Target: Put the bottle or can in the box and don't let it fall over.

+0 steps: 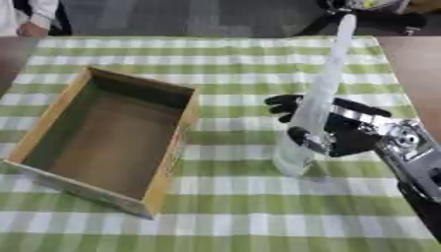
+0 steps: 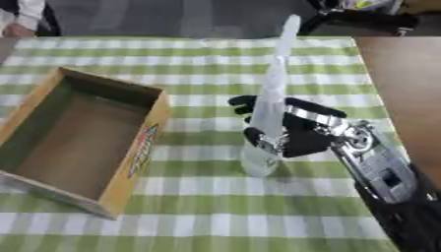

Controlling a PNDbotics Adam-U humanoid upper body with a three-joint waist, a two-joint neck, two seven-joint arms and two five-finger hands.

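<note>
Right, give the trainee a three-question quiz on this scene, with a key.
1. True or false: the bottle already stands inside the box.
2. Which hand is curled round the bottle: A) the left hand, B) the right hand?
3. Fill in: the box lies on the bottle's ____ side, on the checked cloth.

Key:
1. False: it stands upright on the cloth, outside the box.
2. B; the left hand shows in neither view.
3. Left.
</note>
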